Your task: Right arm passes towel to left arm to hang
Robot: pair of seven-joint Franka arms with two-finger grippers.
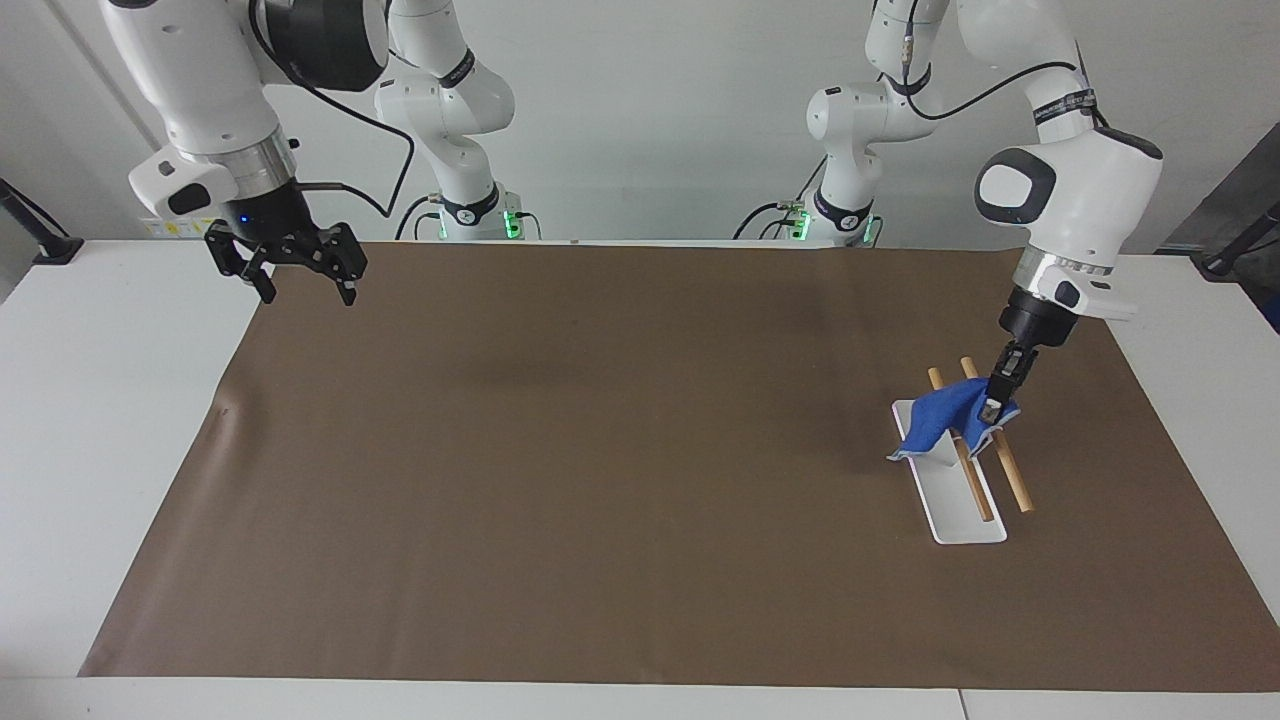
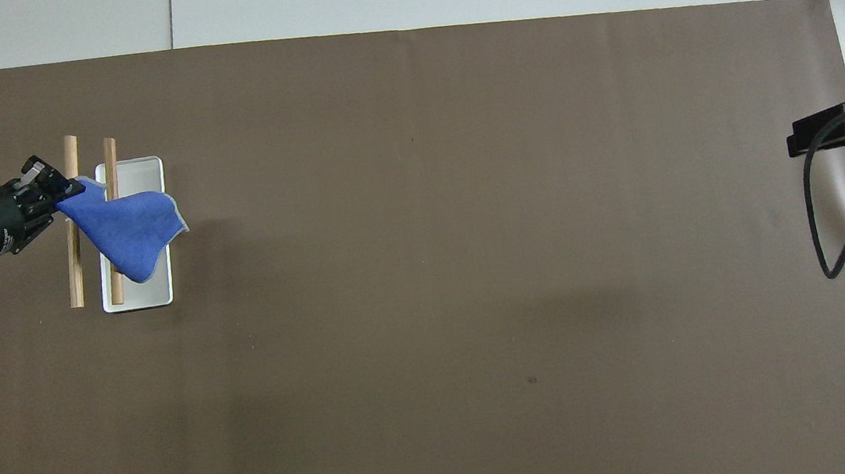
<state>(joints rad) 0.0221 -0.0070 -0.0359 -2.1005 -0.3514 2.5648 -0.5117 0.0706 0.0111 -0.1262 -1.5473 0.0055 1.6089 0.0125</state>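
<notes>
Now my left claw (image 1: 993, 408) pinches one corner of the limp, light towel (image 1: 940, 423), draped across the rack rods (image 1: 1003, 465); right claw (image 1: 288, 268) splayed, idle.

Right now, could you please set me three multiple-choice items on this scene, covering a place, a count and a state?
1. Where is the towel?
A. draped over the rack
B. flat on the mat
C. in the right gripper

2. How many wooden rods has the rack?
A. one
B. two
C. four

3. What state is the right gripper in?
A. shut on the towel
B. shut on a rod
C. open

Answers: 1 A, it lies across the rods, held by the left gripper; 2 B, two rods show; 3 C, fingers spread, holding nothing.
</notes>
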